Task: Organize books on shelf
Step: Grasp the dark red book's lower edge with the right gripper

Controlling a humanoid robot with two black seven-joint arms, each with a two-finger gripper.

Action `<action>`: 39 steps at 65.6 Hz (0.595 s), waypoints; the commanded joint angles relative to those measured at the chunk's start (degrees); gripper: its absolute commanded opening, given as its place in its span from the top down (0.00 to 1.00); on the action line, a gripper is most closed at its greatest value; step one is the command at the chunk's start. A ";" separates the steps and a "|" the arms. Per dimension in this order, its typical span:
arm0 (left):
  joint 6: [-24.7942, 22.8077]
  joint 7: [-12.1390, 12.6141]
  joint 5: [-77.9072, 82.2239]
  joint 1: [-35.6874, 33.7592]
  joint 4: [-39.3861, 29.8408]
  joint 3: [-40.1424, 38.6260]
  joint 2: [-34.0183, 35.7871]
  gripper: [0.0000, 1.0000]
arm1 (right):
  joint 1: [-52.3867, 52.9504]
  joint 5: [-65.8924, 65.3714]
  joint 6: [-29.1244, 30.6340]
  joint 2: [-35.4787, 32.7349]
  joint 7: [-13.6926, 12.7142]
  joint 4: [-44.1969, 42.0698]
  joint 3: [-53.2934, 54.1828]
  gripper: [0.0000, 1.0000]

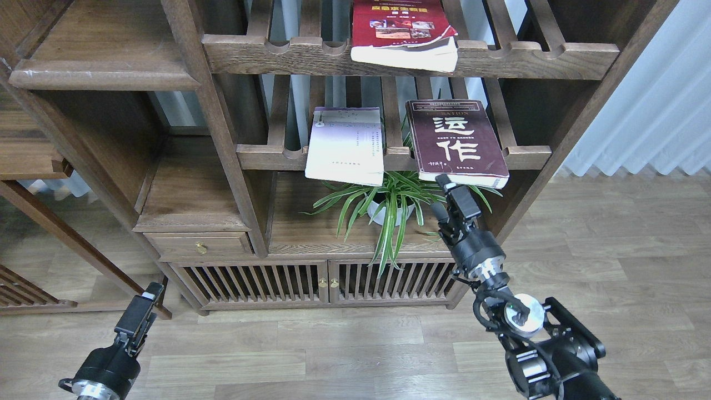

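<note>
On the middle slatted rack (527, 157), two paperbacks lie flat side by side with their near edges hanging past the notched front rail: the pale white-lavender book (344, 145) on the left and the dark maroon book (455, 141) with big white characters on the right, a gap of slats between them. One rack higher, the red book (404, 30) with a yellow title and photos also lies flat, its pale page edge jutting over that rail and its top cut off by the frame. Far to the upper left sits the solid shelf (105, 74), a dark brown board with a rounded, pale-scuffed front edge. Below the two middle books, a green spider plant (389, 206) in a white pot stands on the cabinet top. The right gripper (451, 191) reaches up from the lower right, its tip just under the near edge of the maroon book; whether it touches the book cannot be told, nor how far its fingers are parted, since they overlap darkly. The left gripper (145, 303) hangs low at the left over the wood floor (611, 250), well apart from every book, holding nothing; its finger spread cannot be told.
</note>
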 commanded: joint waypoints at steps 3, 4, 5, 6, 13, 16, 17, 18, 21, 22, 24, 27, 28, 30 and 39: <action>0.00 0.01 0.02 -0.63 0.07 -0.24 0.01 0.00 | 2.02 0.00 -5.18 0.00 2.33 -1.12 1.19 0.02; 0.00 0.01 0.02 -0.63 0.07 -0.33 0.09 0.00 | 2.11 0.09 -5.54 0.00 2.51 -1.21 1.28 0.02; 0.00 0.01 0.02 -0.63 0.07 -0.50 0.10 0.00 | 2.55 0.09 -6.50 0.00 3.29 -1.56 1.63 0.02; 0.00 0.01 0.02 -0.63 0.07 -0.68 0.10 0.00 | 2.73 0.09 -6.95 0.00 3.65 -1.74 1.72 0.02; 0.00 0.01 0.02 -0.63 0.16 -1.21 0.18 0.00 | 4.22 0.35 -9.59 0.00 6.90 -2.97 2.59 0.07; 0.00 0.01 0.11 -0.63 0.16 -1.30 0.18 0.00 | 4.57 1.40 -9.59 0.00 7.52 -3.23 2.86 0.18; 0.00 0.01 0.11 -0.63 0.16 -1.30 0.18 0.00 | 4.57 1.49 -9.68 0.00 7.52 -3.23 2.95 0.19; 0.00 0.01 0.11 -0.63 0.16 -1.30 0.18 0.00 | 4.66 1.76 -9.68 0.00 7.52 -3.32 2.95 0.20; 0.00 0.01 0.11 -0.63 0.16 -1.30 0.18 0.00 | 4.84 2.11 -9.59 0.00 7.61 -3.32 2.95 0.22; 0.00 0.01 0.11 -0.63 0.16 -1.30 0.18 0.00 | 4.92 2.20 -9.68 0.00 7.69 -3.32 2.95 0.23; 0.00 0.01 0.11 -0.63 0.16 -1.30 0.18 0.00 | 5.10 2.20 -9.68 0.00 7.87 -3.41 2.95 0.23; 0.00 0.01 0.11 -0.63 0.16 -1.30 0.18 0.00 | 5.19 2.20 -9.76 0.00 8.22 -3.41 2.95 0.25; 0.00 0.01 0.11 -0.63 0.16 -1.30 0.18 0.00 | 5.19 2.29 -9.76 0.00 8.22 -3.41 2.95 0.26; 0.00 0.01 0.11 -0.63 0.16 -1.30 0.18 0.00 | 5.19 2.29 -9.76 0.00 8.31 -3.41 2.95 0.28; 0.00 -0.08 0.11 -0.72 0.24 -1.39 0.27 0.00 | 5.19 2.46 -9.24 0.00 8.40 -3.32 2.95 0.41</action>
